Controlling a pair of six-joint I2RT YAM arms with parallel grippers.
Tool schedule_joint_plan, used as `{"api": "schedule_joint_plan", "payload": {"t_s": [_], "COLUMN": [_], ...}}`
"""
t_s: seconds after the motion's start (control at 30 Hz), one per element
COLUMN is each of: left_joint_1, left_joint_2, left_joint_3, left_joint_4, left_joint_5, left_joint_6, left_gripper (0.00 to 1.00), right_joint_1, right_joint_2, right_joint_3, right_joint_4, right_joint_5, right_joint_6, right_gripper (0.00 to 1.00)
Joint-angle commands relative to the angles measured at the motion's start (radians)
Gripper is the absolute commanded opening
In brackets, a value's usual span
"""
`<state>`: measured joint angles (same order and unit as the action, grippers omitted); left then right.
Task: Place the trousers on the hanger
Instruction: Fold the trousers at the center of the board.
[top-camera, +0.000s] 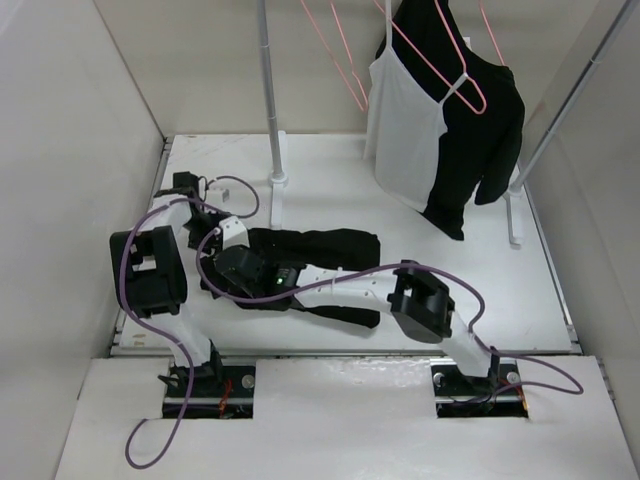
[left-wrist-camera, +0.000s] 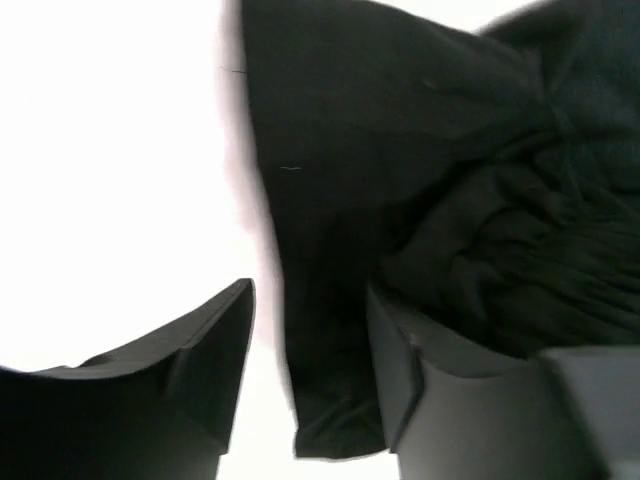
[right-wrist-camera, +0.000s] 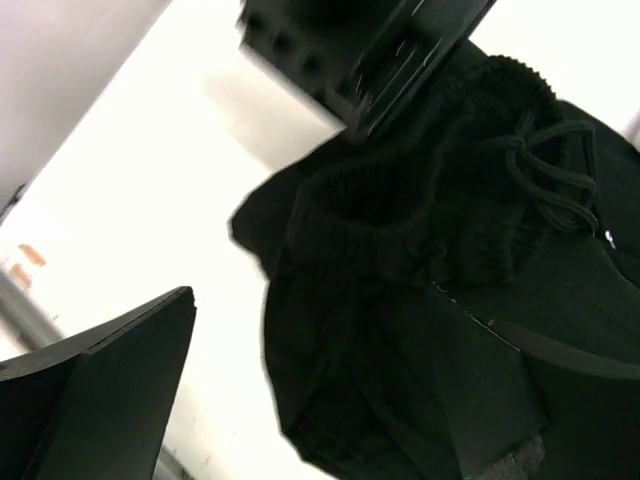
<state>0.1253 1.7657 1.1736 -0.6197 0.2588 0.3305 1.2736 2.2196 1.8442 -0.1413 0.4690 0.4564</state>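
- Down low over the table (top-camera: 340, 190) with the left end effector (left-wrist-camera: 310, 300), jaws standing apart, nothing clamped.
- Between those parted fingers (left-wrist-camera: 180, 370): a loose edge of the trousers (left-wrist-camera: 420, 180), with bare white table just left of it.
- In from the opposite side with the right end effector (right-wrist-camera: 315, 295), spread wide and gripping nothing.
- Just ahead of it, and running under its right-hand finger: the bunched elastic waistband and drawstring (right-wrist-camera: 540, 170) of the trousers.
- From above: both end effectors close together at the waist end, black legs lying flat on the table away to their right.
- Well beyond both, hanging up at the rack (top-camera: 268, 100): the hanger (top-camera: 358, 92), pink and bare.
- Further right of that: a white camisole (top-camera: 405, 130) and a black top (top-camera: 490, 130) on a second pink hanger (top-camera: 465, 85).
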Motion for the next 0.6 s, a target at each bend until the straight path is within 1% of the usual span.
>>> {"api": "schedule_joint_plan", "payload": {"t_s": [0.0, 0.07, 0.1, 0.13, 0.17, 0.2, 0.23, 0.27, 0.3, 0.33, 0.37, 0.4, 0.43, 0.47, 0.5, 0.53, 0.57], "left_joint_1": [0.040, 0.053, 0.053, 0.053, 0.053, 0.053, 0.053, 0.053, 0.053, 0.062, 0.071, 0.071, 0.082, 0.082, 0.082, 0.082, 0.082], "left_joint_2": [-0.017, -0.026, -0.026, -0.035, -0.044, -0.045, -0.055, -0.069, -0.069, -0.084, -0.098, -0.107, -0.117, -0.130, -0.156, -0.170, -0.184], "left_joint_3": [0.122, 0.171, 0.194, 0.230, 0.247, 0.259, 0.271, 0.271, 0.271, 0.271, 0.299, 0.314, 0.328, 0.346, 0.347, 0.363, 0.379], "left_joint_4": [-0.080, -0.096, -0.097, -0.110, -0.126, -0.126, -0.135, -0.135, -0.120, -0.120, -0.111, -0.110, -0.120, -0.120, -0.111, -0.110, -0.110], "left_joint_5": [-0.013, -0.036, -0.050, -0.061, -0.073, -0.073, -0.093, -0.128, -0.151, -0.173, -0.187, -0.187, -0.187, -0.187, -0.199, -0.199, -0.179], "left_joint_6": [-0.018, -0.028, -0.028, -0.028, -0.028, -0.028, -0.039, -0.039, -0.054, -0.065, -0.074, -0.087, -0.087, -0.087, -0.087, -0.078, -0.077], "left_gripper": [0.48, 0.52, 0.54, 0.58, 0.61, 0.62, 0.64, 0.65, 0.65, 0.67, 0.67, 0.67, 0.67, 0.69, 0.69, 0.69, 0.69], "right_joint_1": [0.039, 0.052, 0.052, 0.062, 0.063, 0.072, 0.072, 0.072, 0.072, 0.072, 0.072, 0.072, 0.072, 0.055, 0.006, -0.038, -0.096], "right_joint_2": [-0.101, -0.145, -0.214, -0.256, -0.297, -0.384, -0.426, -0.464, -0.500, -0.570, -0.606, -0.642, -0.720, -0.760, -0.800, -0.837, -0.909], "right_joint_3": [-0.012, -0.045, -0.074, -0.109, -0.185, -0.227, -0.265, -0.334, -0.365, -0.399, -0.431, -0.491, -0.523, -0.557, -0.635, -0.679, -0.726], "right_joint_4": [0.065, 0.065, 0.065, 0.054, 0.033, 0.010, -0.018, -0.102, -0.159, -0.209, -0.304, -0.345, -0.375, -0.401, -0.431, -0.431, -0.431], "right_joint_5": [-0.059, -0.088, -0.102, -0.139, -0.156, -0.165, -0.174, -0.158, -0.117, -0.068, 0.016, 0.042, 0.062, 0.075, 0.065, 0.034, -0.005], "right_joint_6": [-0.087, -0.120, -0.142, -0.142, -0.154, -0.154, -0.154, -0.154, -0.145, -0.084, -0.052, -0.023, 0.052, 0.098, 0.146, 0.187, 0.247], "right_gripper": [1.00, 1.00, 1.00, 1.00, 1.00, 1.00, 1.00, 1.00, 1.00, 1.00, 1.00, 1.00, 1.00, 1.00, 1.00, 1.00, 1.00]}}
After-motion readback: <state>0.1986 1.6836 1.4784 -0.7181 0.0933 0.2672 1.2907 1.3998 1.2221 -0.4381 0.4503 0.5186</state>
